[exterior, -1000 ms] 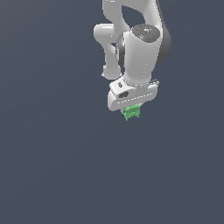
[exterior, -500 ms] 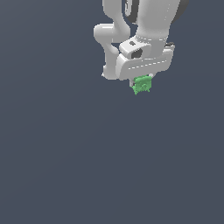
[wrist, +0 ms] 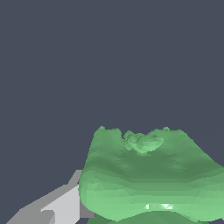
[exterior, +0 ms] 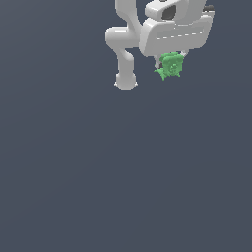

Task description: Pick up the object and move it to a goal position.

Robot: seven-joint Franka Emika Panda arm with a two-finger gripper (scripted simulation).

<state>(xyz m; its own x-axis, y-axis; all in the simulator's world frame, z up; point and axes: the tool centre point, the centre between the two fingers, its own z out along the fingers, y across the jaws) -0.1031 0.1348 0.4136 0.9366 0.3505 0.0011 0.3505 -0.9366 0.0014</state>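
The exterior view looks from a distance at the arm, which sits high in the frame against plain dark grey. The wrist view looks out along the pincer, very close to the green object. Both views share that object.

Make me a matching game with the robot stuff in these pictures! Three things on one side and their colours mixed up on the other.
Things:
1. lumpy block
2. robot arm
3. floor

Colours:
A. dark grey-blue
B. bright green
C. white

Right pairs: 1-B, 2-C, 3-A. The block sits in the gripper, up off the floor.
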